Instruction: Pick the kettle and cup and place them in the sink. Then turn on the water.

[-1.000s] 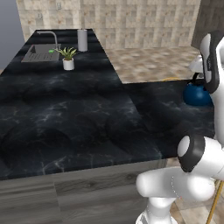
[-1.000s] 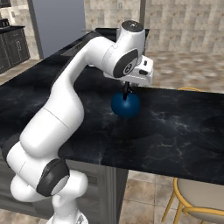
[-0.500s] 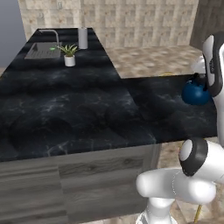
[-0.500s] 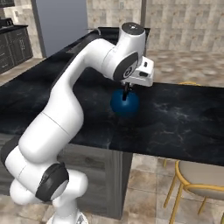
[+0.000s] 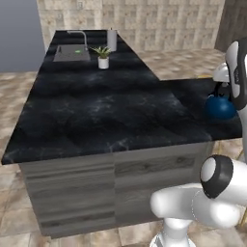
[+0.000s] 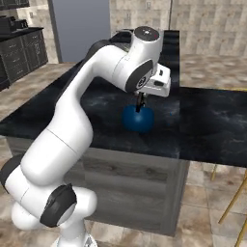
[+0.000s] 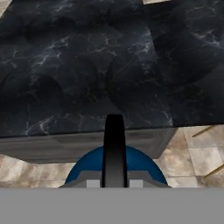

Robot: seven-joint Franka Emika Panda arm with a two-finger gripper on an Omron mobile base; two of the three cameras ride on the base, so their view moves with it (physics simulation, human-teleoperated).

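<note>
Kettle (image 6: 138, 119): a squat, round, dark-blue body is seen hanging in front of the black marble counter (image 5: 96, 111), over the floor, at about 3 o'clock in the left base view. In the hand view the blue dome is seen at 6 o'clock, with the black arched handle (image 7: 114, 148) running up its middle.

Gripper (image 6: 140, 107): it is pointed straight down over the kettle, and its jaws are judged to be clamped narrowly on the handle's top; the fingertips themselves are hidden behind the handle in the hand view.

Handling, kettle: it is judged rigid and moderately heavy for its size. The smooth round body would be too wide and slippery for the jaws, so the thin handle is the right place to take hold, at its crown, where the weight hangs centred. A swing under the grip is to be expected if the arm is moved fast.

Sink (image 5: 71, 53): a grey basin is seen at the far end of the counter, at about 11 o'clock in the left base view, well apart from the kettle, with the curved faucet (image 5: 80, 35) at its right side.

Cup (image 5: 77, 49): a small green patch inside the basin is taken to be the cup, though it is too small to be sure.

Potted plant (image 5: 102, 57): it is seen standing just beside the sink, at its 3 o'clock.

Task state: the carry to the sink is judged to be the step in hand; no water is seen at the faucet.
</note>
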